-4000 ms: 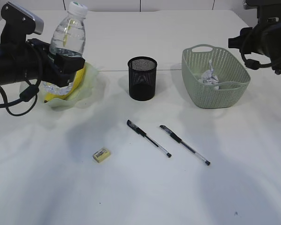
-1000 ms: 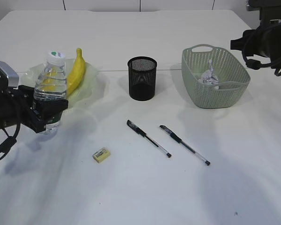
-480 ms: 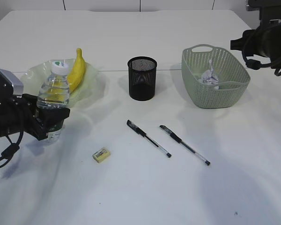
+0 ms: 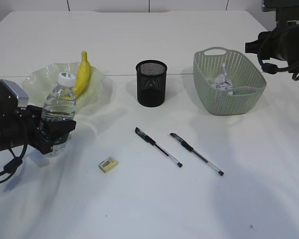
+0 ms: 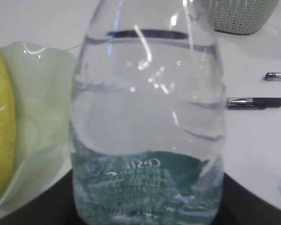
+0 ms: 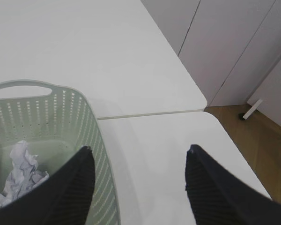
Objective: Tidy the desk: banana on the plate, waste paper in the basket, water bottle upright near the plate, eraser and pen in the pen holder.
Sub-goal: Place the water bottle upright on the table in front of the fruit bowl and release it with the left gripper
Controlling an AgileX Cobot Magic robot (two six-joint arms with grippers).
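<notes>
White desk: the left gripper, closed around the clear plastic water bottle, has lowered it upright beside the pale green plate; it still holds the bottle. Right gripper hangs open, empty.

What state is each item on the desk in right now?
water bottle: upright beside the plate, capped, gripped
left gripper: shut on the bottle
right gripper: open, empty
banana: on the plate
waste paper: in the basket
pens: lying on the desk
eraser: on the desk
pen holder: upright
</notes>
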